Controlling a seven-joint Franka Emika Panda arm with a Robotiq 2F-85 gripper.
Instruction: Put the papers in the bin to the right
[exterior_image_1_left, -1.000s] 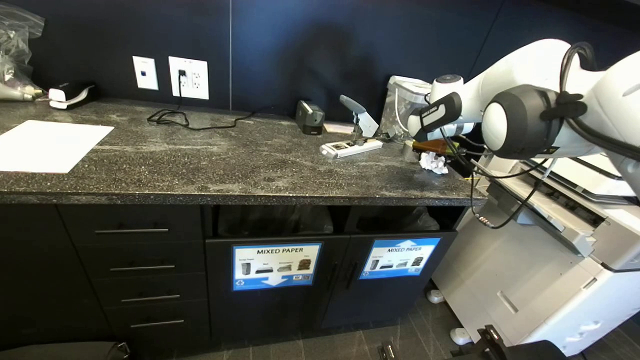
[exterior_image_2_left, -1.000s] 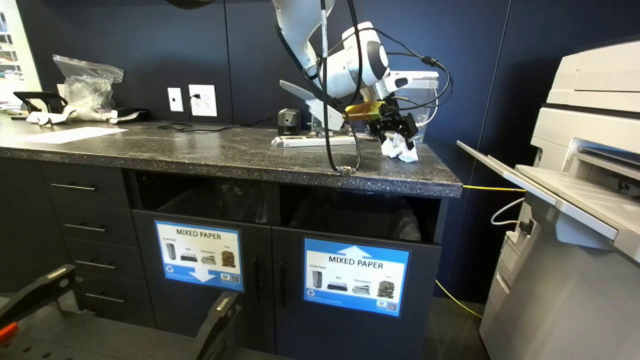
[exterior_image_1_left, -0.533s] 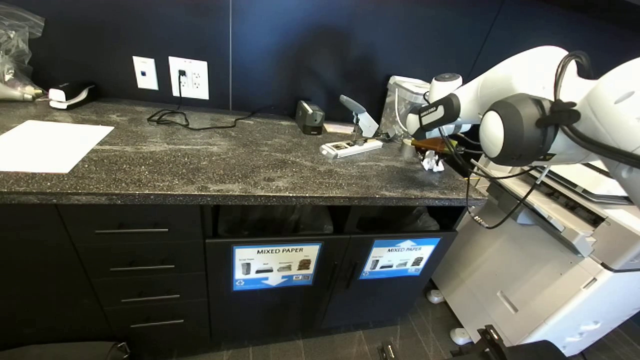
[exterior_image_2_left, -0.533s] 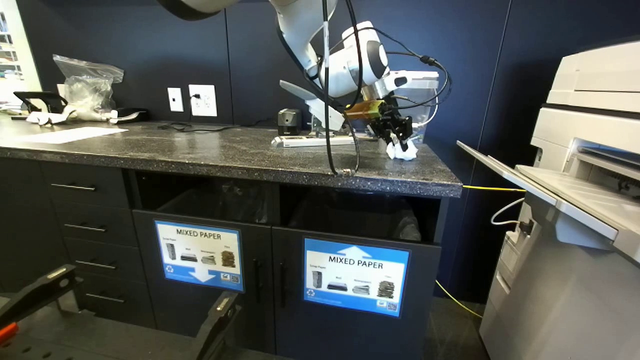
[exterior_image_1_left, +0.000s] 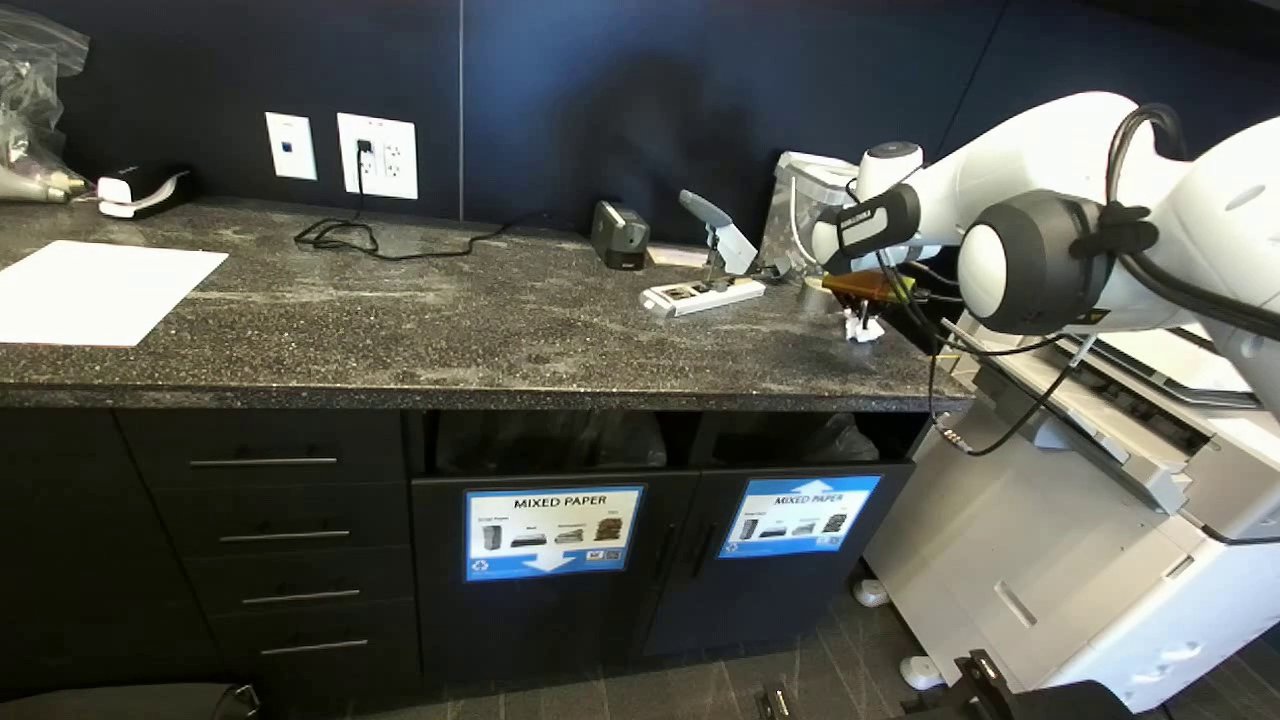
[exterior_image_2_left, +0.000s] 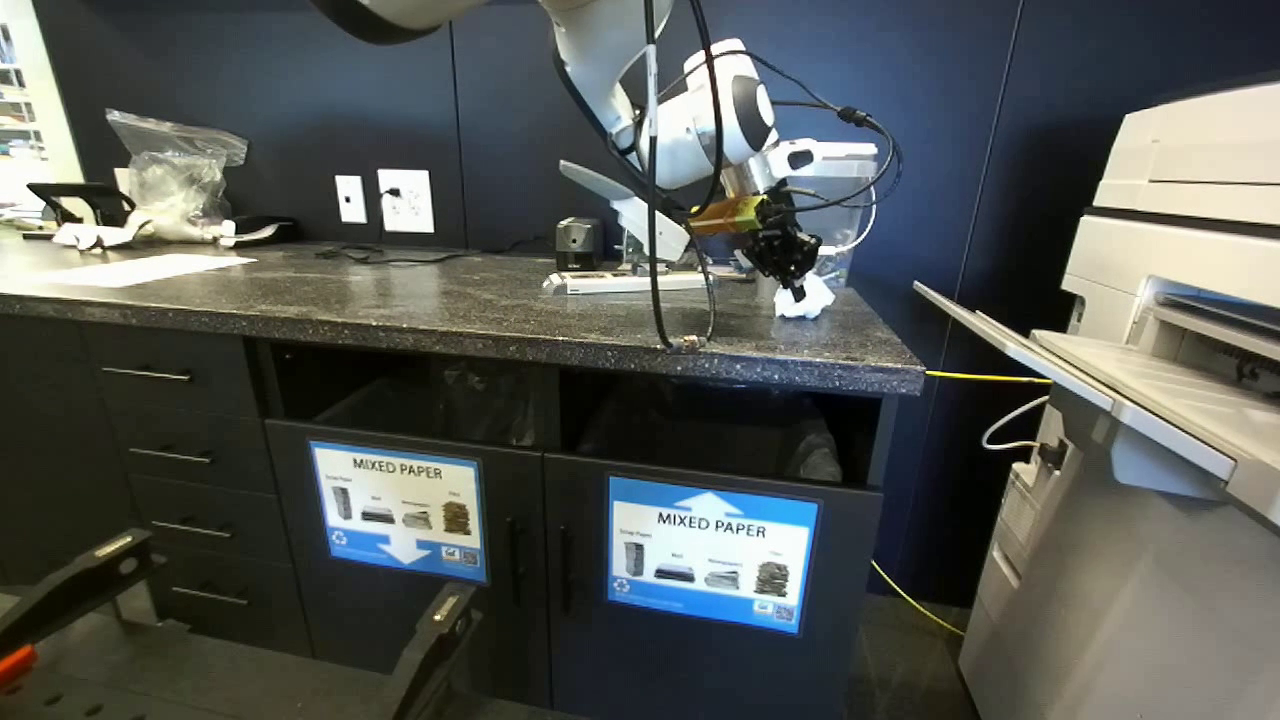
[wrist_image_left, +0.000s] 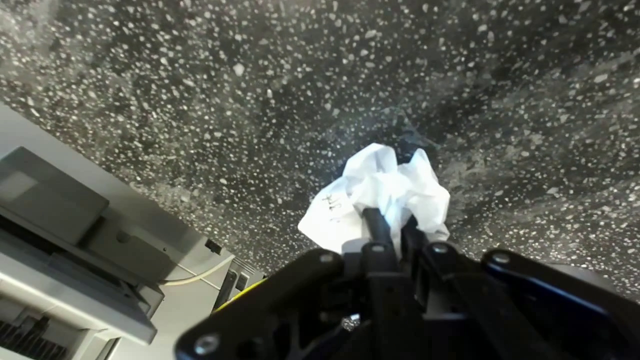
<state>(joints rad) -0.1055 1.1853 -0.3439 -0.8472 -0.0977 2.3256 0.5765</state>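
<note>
Where the crumpled white paper wad (wrist_image_left: 385, 185) lies: near the right-hand end of the dark speckled countertop (exterior_image_1_left: 480, 320), set back from the countertop's front edge, as both exterior views show.
Black two-fingered robot gripper (wrist_image_left: 394, 225): above the countertop's right-hand end, jaws close together, fingertips nearly meeting, a fold of the wad nipped between them.
Long axis of the wad: only loosely marked, the lump being somewhat wider than deep; in the wrist view it runs side to side, across the line of the fingers and at a slant to the countertop's right-hand edge.
Which way the wad points: two folded peaks face away from the gripper, over the countertop; a broader flap with small dark marks juts toward the countertop's right-hand edge.
Underside of the wad: close to the countertop; touching or just clear of it, I cannot tell.
Flat white rectangular sheet (exterior_image_1_left: 105, 292): on the countertop's left-hand part.
Small black boxy pencil sharpener (exterior_image_1_left: 621, 236): toward the countertop's back edge.
Large pale grey copier (exterior_image_2_left: 1120, 600): beyond the countertop's right-hand end.
</note>
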